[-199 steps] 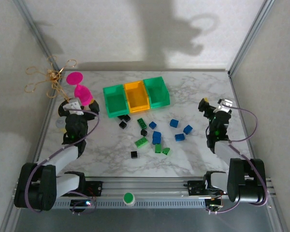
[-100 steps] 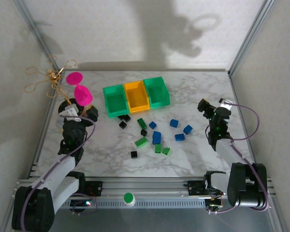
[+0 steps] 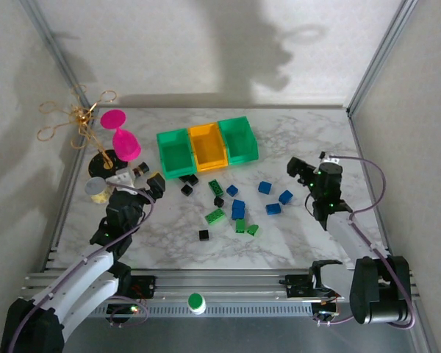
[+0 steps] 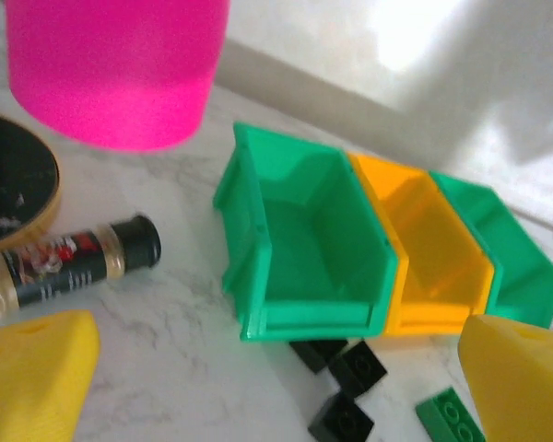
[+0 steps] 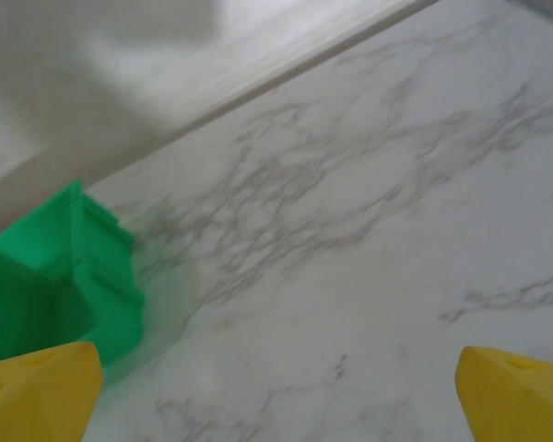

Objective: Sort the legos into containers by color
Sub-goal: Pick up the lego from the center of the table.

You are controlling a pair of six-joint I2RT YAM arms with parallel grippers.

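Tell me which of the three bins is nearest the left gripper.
The left-end green bin, next to the orange bin; the other green bin sits beyond it, farther from the left gripper.

This is looking like a robotics lab test cell: white panels and aluminium posts are enclosing a marble-patterned tabletop across the frame's middle, while the left arm and right arm are sitting bolted to a metal rail along the bottom edge.
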